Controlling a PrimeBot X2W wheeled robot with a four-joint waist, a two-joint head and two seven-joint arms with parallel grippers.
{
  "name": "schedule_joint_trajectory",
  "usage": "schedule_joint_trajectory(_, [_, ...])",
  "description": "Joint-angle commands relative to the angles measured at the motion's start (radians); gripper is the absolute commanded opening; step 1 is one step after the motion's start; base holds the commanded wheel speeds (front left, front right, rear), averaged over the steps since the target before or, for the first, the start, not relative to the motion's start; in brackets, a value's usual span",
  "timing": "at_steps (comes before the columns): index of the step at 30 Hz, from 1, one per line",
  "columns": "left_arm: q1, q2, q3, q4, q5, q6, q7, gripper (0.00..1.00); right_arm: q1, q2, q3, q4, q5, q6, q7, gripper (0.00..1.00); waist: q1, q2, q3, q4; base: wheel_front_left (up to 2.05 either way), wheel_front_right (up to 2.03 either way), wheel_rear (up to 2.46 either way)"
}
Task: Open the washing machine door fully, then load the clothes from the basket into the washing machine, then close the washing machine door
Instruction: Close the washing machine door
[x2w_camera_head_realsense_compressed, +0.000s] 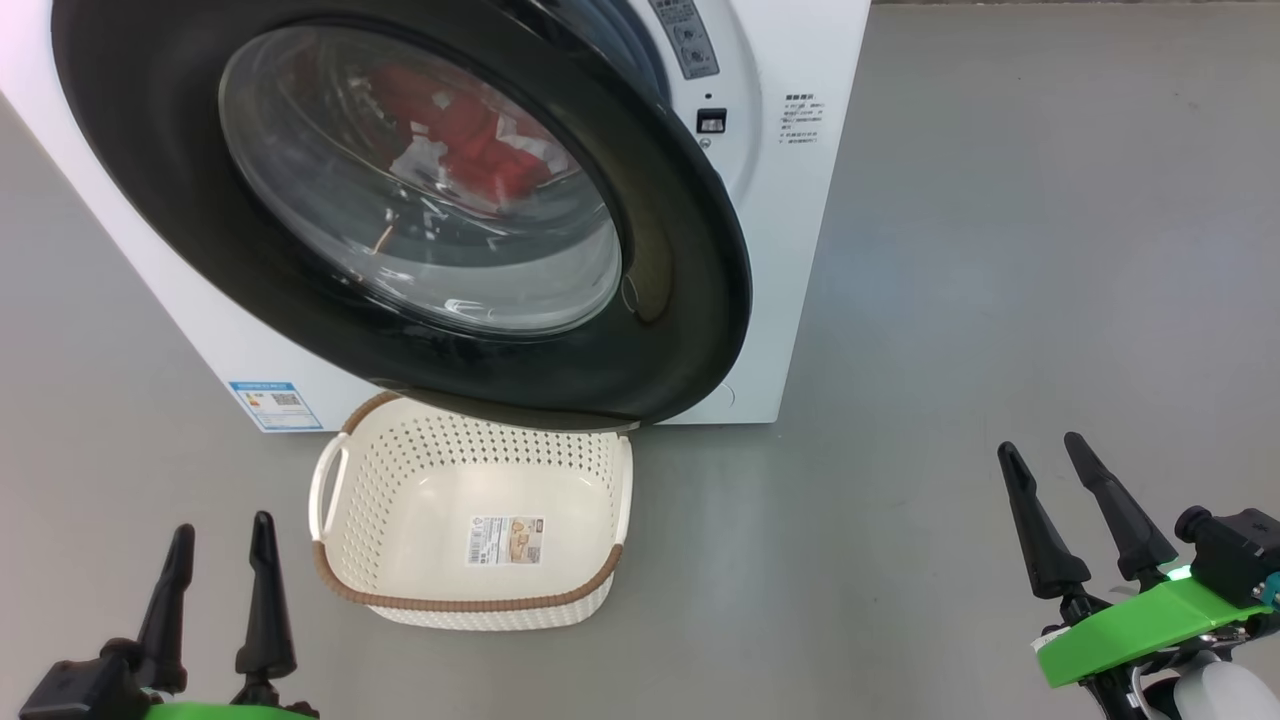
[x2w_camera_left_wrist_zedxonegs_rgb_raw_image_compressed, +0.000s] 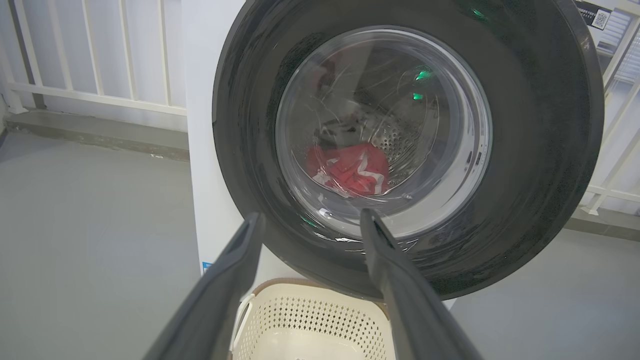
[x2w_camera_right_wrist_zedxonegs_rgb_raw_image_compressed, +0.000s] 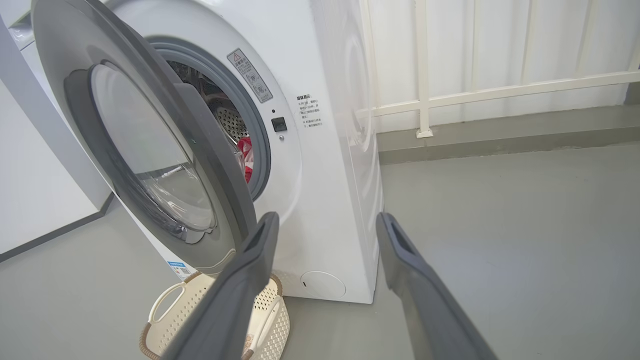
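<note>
The washing machine (x2w_camera_head_realsense_compressed: 800, 250) stands at the top of the head view. Its black-rimmed door (x2w_camera_head_realsense_compressed: 680, 300) hangs ajar, swung partway out over the basket (x2w_camera_head_realsense_compressed: 400, 480). Through the door glass I see the red and white clothes (x2w_camera_head_realsense_compressed: 470, 140) lying inside the drum. The cream basket sits on the floor under the door with just a label sticker on its bottom. My left gripper (x2w_camera_head_realsense_compressed: 222, 525) is open at the lower left, left of the basket. Open too is my right gripper (x2w_camera_head_realsense_compressed: 1040, 443), at the lower right, well away from the machine. Neither holds anything.
Grey floor spreads around the machine, widest on its right. A white railing (x2w_camera_right_wrist_zedxonegs_rgb_raw_image_compressed: 500, 90) runs along the wall behind. A blue energy sticker (x2w_camera_head_realsense_compressed: 275, 405) and a round service flap (x2w_camera_right_wrist_zedxonegs_rgb_raw_image_compressed: 322, 285) mark the machine's lower front. A white panel (x2w_camera_right_wrist_zedxonegs_rgb_raw_image_compressed: 35, 190) stands left of the door.
</note>
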Motion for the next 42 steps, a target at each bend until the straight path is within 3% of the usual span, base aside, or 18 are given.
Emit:
schedule_joint_trajectory(1, [-0.010, 0.009, 0.035, -0.027, 0.008, -0.002, -0.009, 1.00, -0.008, -0.017, 0.017, -0.027, -0.013, 0.009, -0.005, 1.00, 0.0000, -0.0001, 0.000, -0.001, 0.00, 0.00, 0.00])
schedule_joint_trajectory(24, [-0.019, 0.005, 0.024, -0.028, 0.008, -0.003, -0.009, 1.00, -0.034, -0.025, 0.033, -0.039, -0.019, 0.009, -0.005, 1.00, 0.0000, -0.0001, 0.012, 0.015, 0.00, 0.00, 0.00])
schedule_joint_trajectory(25, [-0.021, 0.005, 0.022, -0.027, 0.008, -0.003, -0.009, 1.00, -0.044, -0.029, 0.039, -0.042, -0.018, 0.009, -0.005, 0.88, 0.0000, -0.0001, 0.014, 0.018, 0.00, 0.00, 0.00])
schedule_joint_trajectory(26, [-0.023, 0.005, 0.020, -0.027, 0.008, -0.003, -0.009, 1.00, -0.054, -0.031, 0.042, -0.048, -0.017, 0.009, -0.005, 0.58, 0.0000, -0.0001, 0.018, 0.023, 0.00, 0.00, 0.00])
schedule_joint_trajectory(31, [-0.029, 0.005, 0.009, -0.027, 0.008, -0.003, -0.009, 1.00, -0.106, -0.042, 0.051, -0.072, -0.013, 0.009, -0.005, 0.00, 0.0000, -0.0001, 0.028, 0.054, 0.00, 0.00, 0.00])
schedule_joint_trajectory(42, [-0.041, 0.002, -0.018, -0.023, -0.014, -0.003, -0.009, 1.00, -0.229, -0.067, 0.172, -0.109, -0.014, 0.009, -0.005, 0.00, 0.0000, -0.0001, 0.064, 0.175, 0.00, 0.00, 0.00])
